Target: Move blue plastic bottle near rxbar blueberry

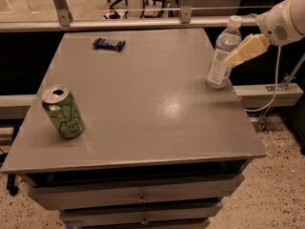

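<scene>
At right edge: tall bluish clear plastic bottle, cream gripper against it, grip unclear; flat dark-blue wrapper well apart.

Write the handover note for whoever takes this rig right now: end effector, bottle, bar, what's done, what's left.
End effector: at the table's right edge, level with the upper half of the blue plastic bottle, on its right side. A grasp cannot be confirmed.
Bottle: upright on the table, near the right edge.
Rxbar blueberry: lying flat at the far left of the table, well apart from the bottle.
Green can: upright, near left; not part of the job.
Under way: the approach to the bottle.
Left: secure the bottle, carry it across to the far left, and set it down beside the bar.
</scene>
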Motion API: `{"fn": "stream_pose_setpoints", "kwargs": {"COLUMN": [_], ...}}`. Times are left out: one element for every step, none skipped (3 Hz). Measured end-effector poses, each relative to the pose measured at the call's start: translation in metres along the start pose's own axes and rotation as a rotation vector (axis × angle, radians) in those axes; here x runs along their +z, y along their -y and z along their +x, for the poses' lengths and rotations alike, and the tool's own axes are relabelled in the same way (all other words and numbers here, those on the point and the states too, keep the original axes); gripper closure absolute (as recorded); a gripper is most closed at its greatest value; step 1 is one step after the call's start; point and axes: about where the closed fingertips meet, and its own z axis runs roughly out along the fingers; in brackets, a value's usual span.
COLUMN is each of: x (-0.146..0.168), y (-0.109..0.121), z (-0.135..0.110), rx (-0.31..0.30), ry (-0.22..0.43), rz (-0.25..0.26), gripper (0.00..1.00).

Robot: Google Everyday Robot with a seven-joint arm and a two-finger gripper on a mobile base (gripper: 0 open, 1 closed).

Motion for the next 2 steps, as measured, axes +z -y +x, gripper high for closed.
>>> {"fn": "stream_pose_setpoints", "kwargs": {"x": [0.021, 0.031], "y": [-0.010, -0.023], "z": [-0.009, -0.006], "rx": [0.077, 0.140], "ry": [0.098, 0.143], "rz": [-0.080, -0.139], "gripper": [0.00, 0.18]}}
